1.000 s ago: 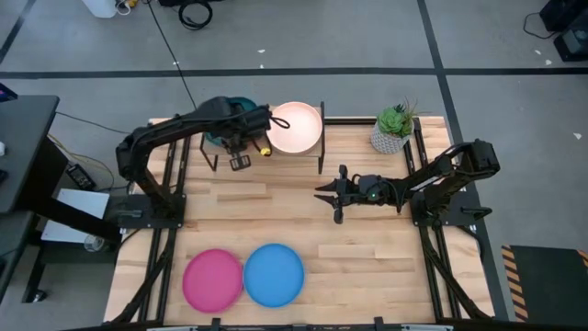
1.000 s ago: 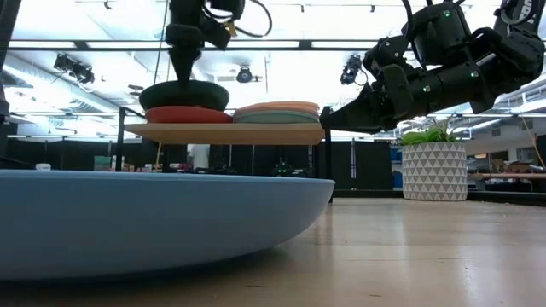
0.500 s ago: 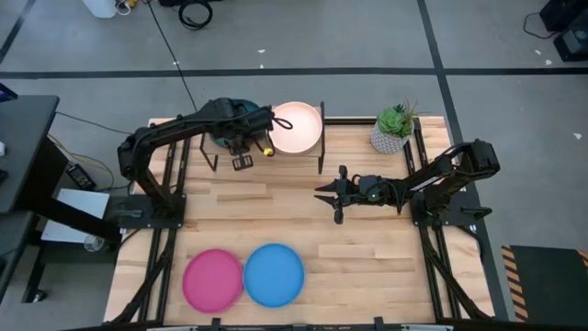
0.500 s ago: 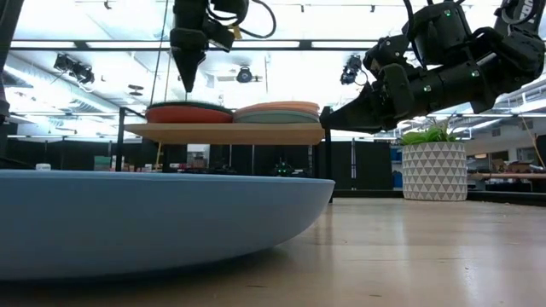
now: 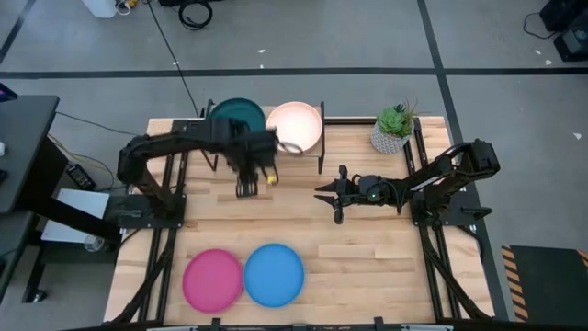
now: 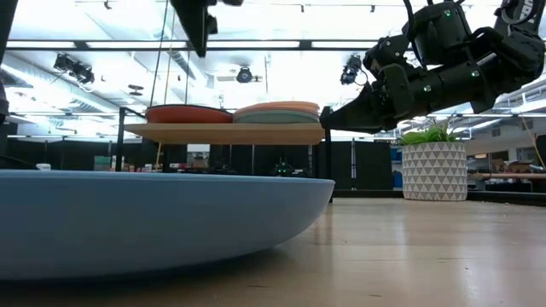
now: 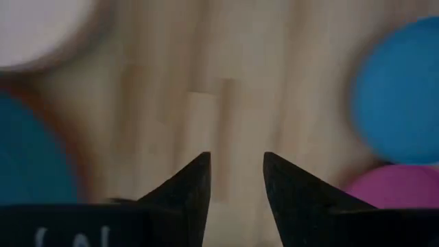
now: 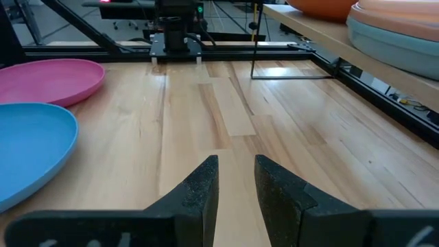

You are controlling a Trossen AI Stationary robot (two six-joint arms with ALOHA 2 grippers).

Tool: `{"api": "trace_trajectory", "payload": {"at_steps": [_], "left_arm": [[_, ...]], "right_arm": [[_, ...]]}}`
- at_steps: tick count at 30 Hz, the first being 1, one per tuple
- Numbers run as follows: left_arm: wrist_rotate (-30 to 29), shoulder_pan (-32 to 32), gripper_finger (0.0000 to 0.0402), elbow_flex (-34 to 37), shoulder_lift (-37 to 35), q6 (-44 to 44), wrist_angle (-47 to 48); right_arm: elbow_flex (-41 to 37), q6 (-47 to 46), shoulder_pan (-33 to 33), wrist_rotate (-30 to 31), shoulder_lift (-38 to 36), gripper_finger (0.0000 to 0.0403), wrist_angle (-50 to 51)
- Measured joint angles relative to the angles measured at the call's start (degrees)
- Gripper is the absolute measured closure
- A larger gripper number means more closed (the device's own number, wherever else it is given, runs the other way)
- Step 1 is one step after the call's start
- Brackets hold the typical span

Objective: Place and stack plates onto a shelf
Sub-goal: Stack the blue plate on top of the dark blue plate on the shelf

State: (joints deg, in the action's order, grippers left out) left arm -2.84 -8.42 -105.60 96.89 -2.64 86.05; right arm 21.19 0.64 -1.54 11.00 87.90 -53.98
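The shelf (image 5: 263, 147) stands at the table's far edge. On its left half the dark teal plate (image 5: 237, 115) lies on the orange plate (image 6: 188, 113). On its right half a cream plate (image 5: 294, 127) tops a stack above a pale teal plate (image 6: 277, 118). The pink plate (image 5: 213, 279) and the blue plate (image 5: 273, 274) lie flat on the table near its front edge. My left gripper (image 5: 246, 189) is open and empty, high over the table just in front of the shelf. My right gripper (image 5: 320, 193) is open and empty above the table's middle.
A potted plant (image 5: 393, 129) in a white pot stands at the far right corner. The wooden tabletop (image 5: 367, 248) lies bare between the shelf and the two near plates. The shelf's black legs (image 5: 322, 158) stand at its front corners.
My left gripper has let go of the dark teal plate, which now lies flat on the orange plate on the shelf. The gripper has risen and drawn back from the shelf toward the table's near edge. My right arm has kept still.
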Motion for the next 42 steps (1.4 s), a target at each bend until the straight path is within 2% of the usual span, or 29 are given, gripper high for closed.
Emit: {"api": "trace_trajectory", "payload": {"at_steps": [3, 7, 9, 13, 17, 20, 24, 31, 42], "left_arm": [[1.5, 6.5, 0.0259, 0.3, 0.1, 5.6, -0.3], [-1.2, 15.2, 0.0259, 6.0, 0.1, 14.5, -4.8], [-4.2, 18.9, 0.0259, 10.8, 0.1, 18.3, -7.5], [-7.6, 24.2, 0.026, 24.2, 0.2, 23.6, -19.7], [-1.3, 25.8, 0.026, 34.7, 0.2, 29.3, -35.4], [0.2, 25.3, 0.026, 39.3, 0.2, 35.7, -43.4], [0.3, 24.3, 0.026, 42.6, 0.2, 41.1, -46.3], [3.1, 24.4, 0.026, 43.3, 0.1, 41.5, -53.2], [4.2, 26.1, 0.026, 43.3, 5.5, 41.7, -55.1]], "right_arm": [[0.0, 0.4, 0.0, 0.0, 0.0, 0.0301, -0.1], [0.0, 0.4, 0.0, 0.0, 0.0, 0.0301, -0.4], [0.0, 0.4, 0.0, 0.0, 0.0, 0.0301, -0.4], [0.0, 0.2, 0.0, 0.0, 0.0, 0.0301, -0.4], [0.0, -0.2, 0.0, -0.1, 0.0, 0.0301, -0.9], [0.0, -0.5, 0.0, -0.1, 0.0, 0.0301, -0.8], [0.0, -0.5, 0.0, -0.1, 0.0, 0.0301, -0.9], [0.0, -0.4, 0.0, -0.1, 0.0, 0.0301, -0.8], [0.0, -0.4, 0.0, -0.1, 0.0, 0.0301, -0.8]]}}
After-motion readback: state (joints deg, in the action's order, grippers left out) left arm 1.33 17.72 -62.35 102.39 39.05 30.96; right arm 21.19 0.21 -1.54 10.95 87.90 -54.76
